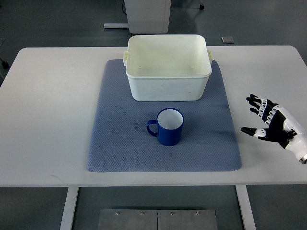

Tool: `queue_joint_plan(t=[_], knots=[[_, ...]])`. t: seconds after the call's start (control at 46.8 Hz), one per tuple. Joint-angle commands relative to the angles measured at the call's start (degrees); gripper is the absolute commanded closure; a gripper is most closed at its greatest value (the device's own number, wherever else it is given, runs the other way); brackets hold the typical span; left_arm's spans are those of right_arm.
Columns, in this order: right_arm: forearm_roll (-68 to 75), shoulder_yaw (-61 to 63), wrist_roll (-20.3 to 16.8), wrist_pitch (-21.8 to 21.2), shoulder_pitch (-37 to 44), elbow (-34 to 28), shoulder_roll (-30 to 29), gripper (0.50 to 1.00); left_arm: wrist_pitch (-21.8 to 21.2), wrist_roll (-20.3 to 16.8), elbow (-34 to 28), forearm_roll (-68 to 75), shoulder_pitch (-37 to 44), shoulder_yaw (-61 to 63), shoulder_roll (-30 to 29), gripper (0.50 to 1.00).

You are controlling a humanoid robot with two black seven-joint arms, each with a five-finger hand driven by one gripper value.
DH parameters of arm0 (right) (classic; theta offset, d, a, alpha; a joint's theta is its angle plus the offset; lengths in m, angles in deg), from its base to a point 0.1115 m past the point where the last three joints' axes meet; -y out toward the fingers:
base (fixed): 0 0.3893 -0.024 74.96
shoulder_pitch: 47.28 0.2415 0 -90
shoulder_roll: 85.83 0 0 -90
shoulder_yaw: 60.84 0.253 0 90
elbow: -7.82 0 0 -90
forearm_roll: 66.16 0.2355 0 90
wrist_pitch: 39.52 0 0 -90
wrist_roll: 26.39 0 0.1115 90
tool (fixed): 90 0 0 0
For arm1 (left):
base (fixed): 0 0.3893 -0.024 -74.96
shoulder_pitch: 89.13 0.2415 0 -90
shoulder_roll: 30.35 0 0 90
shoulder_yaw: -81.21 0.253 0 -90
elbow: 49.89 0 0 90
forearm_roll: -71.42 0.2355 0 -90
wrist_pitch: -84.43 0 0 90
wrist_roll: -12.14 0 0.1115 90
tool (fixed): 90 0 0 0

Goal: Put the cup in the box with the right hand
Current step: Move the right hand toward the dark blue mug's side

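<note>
Cup (pixel 167 126) stands upright on mat (pixel 120 143), well left of right hand (pixel 271 125), whose fingers are spread and empty; handle faces away from it, box (pixel 168 88) just behind.

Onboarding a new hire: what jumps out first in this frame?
A blue mug stands upright mid-mat, handle pointing left, just in front of an empty white plastic box at the back of the blue-grey mat. At the right edge, the right hand hovers open over the white table, well clear of the mug.
</note>
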Motion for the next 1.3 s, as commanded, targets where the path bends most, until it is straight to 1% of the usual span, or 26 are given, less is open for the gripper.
queue_joint_plan(t=[0.0,0.086,0.171,0.706,0.791,1.027,1.283], knots=[[-0.07,-3.06,0.00,2.52,2.23,-0.17,-0.68,0.502,0.00,0.00,0.00,0.00,0.00,0.00,0.00,0.500],[-0.16,-6.05,0.00,4.28,4.34,-0.35,-1.03,0.502,0.00,0.00,0.00,0.00,0.00,0.00,0.00,0.500],[-0.16,-7.46,0.00,5.07,6.01,-0.35,-1.99,0.502,-0.08,0.00,0.00,0.00,0.00,0.00,0.00,0.500],[-1.48,-8.95,0.00,5.51,8.38,-0.52,-5.42,0.502,0.00,0.00,0.00,0.00,0.00,0.00,0.00,0.500],[-1.56,-10.97,0.00,6.39,9.79,-0.52,-5.68,0.502,0.00,0.00,0.00,0.00,0.00,0.00,0.00,0.500],[-2.18,-16.33,0.00,10.70,13.48,-0.44,-6.92,0.502,0.00,0.00,0.00,0.00,0.00,0.00,0.00,0.500],[-2.18,-16.78,0.00,11.49,14.28,-0.52,-8.85,0.502,0.00,0.00,0.00,0.00,0.00,0.00,0.00,0.500]])
